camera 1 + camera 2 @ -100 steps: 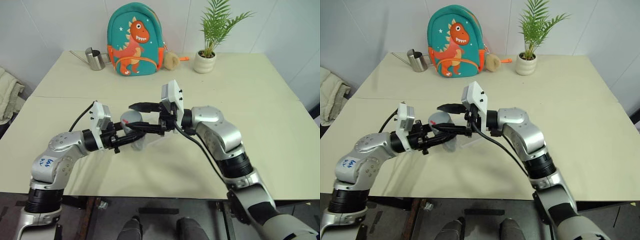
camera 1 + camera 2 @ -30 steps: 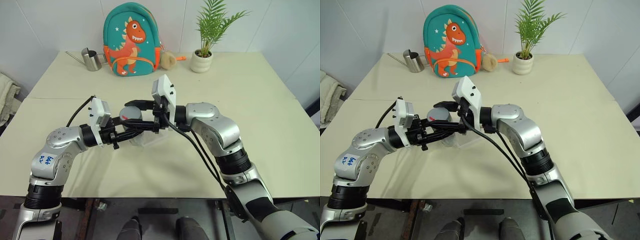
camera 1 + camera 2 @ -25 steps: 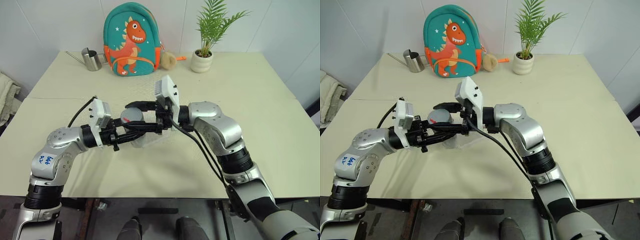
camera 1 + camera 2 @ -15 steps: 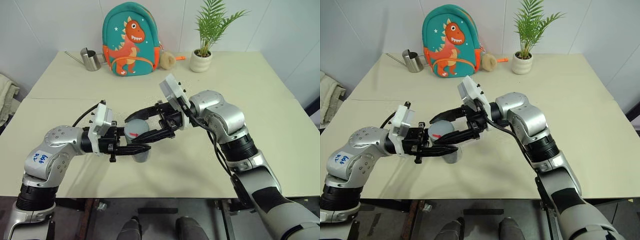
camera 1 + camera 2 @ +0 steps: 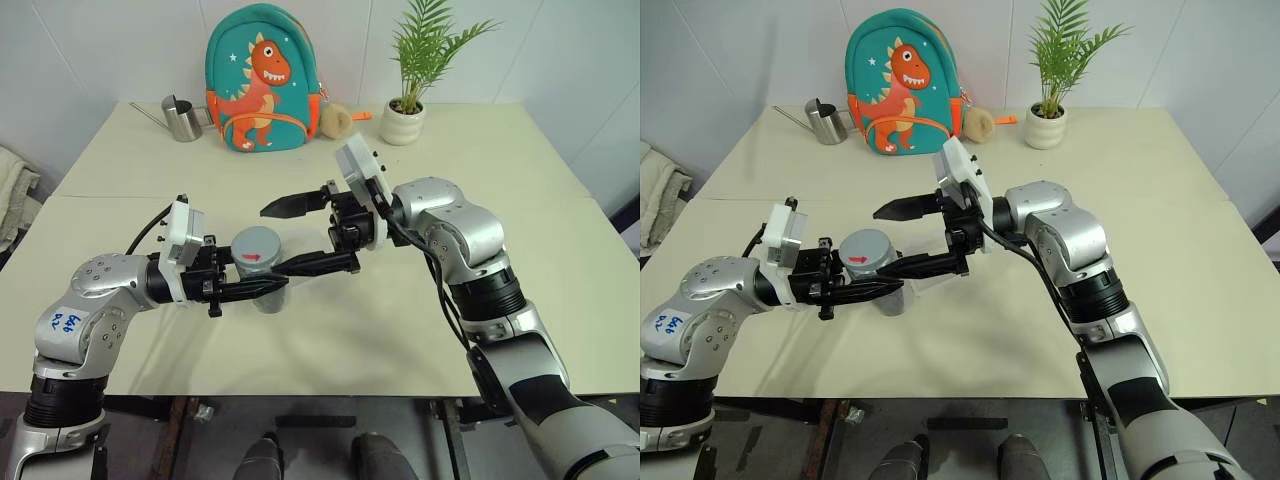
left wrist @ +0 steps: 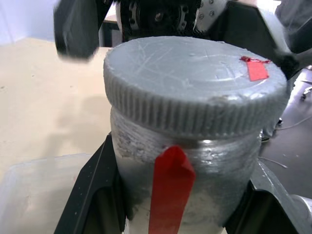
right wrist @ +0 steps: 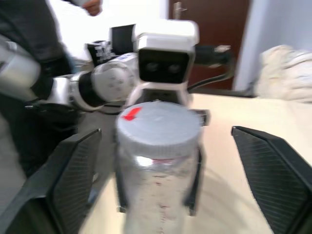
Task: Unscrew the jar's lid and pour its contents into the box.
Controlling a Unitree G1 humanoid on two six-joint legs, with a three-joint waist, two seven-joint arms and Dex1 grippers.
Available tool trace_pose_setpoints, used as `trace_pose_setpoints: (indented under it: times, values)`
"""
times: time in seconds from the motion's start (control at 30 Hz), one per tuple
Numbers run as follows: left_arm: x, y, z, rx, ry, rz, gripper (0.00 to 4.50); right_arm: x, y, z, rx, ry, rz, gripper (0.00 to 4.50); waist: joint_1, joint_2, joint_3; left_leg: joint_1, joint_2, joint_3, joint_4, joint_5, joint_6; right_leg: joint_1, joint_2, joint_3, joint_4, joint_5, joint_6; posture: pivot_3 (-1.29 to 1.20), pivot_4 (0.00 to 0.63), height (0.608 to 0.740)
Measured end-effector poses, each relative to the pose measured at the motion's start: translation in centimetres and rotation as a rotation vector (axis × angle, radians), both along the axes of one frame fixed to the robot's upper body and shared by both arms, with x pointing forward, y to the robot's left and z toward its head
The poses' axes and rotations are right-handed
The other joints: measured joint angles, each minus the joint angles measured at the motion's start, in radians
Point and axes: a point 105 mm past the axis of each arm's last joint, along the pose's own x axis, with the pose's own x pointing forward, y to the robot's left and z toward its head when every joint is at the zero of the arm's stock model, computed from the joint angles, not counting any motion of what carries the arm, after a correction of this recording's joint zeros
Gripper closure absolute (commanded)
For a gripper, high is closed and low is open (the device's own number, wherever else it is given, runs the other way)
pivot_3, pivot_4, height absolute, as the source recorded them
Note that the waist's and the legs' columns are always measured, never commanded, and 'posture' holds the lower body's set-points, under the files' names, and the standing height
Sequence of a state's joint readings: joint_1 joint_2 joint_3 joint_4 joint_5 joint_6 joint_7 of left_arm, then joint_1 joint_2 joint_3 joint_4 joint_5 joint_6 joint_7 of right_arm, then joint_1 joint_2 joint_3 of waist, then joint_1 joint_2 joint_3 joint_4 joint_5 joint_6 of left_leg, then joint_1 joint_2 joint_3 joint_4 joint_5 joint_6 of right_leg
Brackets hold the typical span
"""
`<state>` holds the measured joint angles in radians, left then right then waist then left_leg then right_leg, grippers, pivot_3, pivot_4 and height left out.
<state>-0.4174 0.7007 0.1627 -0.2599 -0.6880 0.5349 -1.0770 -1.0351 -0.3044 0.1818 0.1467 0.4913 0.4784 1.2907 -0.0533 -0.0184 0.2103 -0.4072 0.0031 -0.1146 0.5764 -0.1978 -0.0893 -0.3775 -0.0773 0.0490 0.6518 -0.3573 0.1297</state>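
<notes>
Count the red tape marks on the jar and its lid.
2: one on top of the lid, near its edge; one down the jar wall below the lid. Others may be hidden round the back.

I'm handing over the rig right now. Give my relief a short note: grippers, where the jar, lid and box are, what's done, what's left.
Left gripper: shut on the jar, held upright above the table.
Right gripper: open, fingers either side of the lid, not touching it.
Lid: on the jar.
Box: clear tray on the table beside the jar.
Done: jar gripped.
Left: unscrew the lid, take it off, pour into the box.
</notes>
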Motion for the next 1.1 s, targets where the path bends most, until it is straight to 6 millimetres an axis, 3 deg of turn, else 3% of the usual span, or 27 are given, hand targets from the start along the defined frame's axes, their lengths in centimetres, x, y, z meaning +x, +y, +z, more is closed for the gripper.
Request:
trace_pose_setpoints:
  times: [0.2, 0.47, 0.93, 1.1]
  values:
    - [0.5, 0.3, 0.1, 0.001, -0.018, 0.047, 2.57, 0.0, 0.3, -0.2, 0.023, -0.004, -0.057, 0.03, -0.001, 0.000, 0.000, 0.000, 0.000, 0.000, 0.000, 0.000, 0.000, 0.000, 0.000, 0.000, 0.000, 0.000, 0.000, 0.00, 0.150, 0.740]
    - [1.4, -0.1, -0.8, 0.001, 0.008, 0.076, 2.57, -1.5, 3.0, -0.7, 0.028, -0.006, -0.040, 0.03, -0.001, 0.000, 0.000, 0.000, 0.000, 0.000, 0.000, 0.000, 0.000, 0.000, 0.000, 0.000, 0.001, 0.000, 0.000, 0.00, 0.150, 0.740]
    - [1.7, -0.6, -0.9, -0.004, 0.008, 0.080, 2.57, 0.6, 3.8, -1.3, 0.023, -0.005, -0.129, 0.03, -0.002, 0.000, 0.000, 0.000, 0.000, 0.000, 0.000, 0.000, 0.000, 0.000, 0.000, 0.000, 0.001, 0.000, 0.000, 0.00, 0.150, 0.740]
    - [1.8, -0.5, -0.9, -0.003, 0.007, 0.098, 2.57, 1.0, 3.0, -1.1, 0.003, -0.031, -0.122, 0.03, 0.000, 0.000, 0.000, 0.000, 0.000, 0.000, 0.000, 0.000, 0.000, 0.000, 0.000, 0.000, 0.001, 0.000, 0.000, 0.00, 0.150, 0.740]
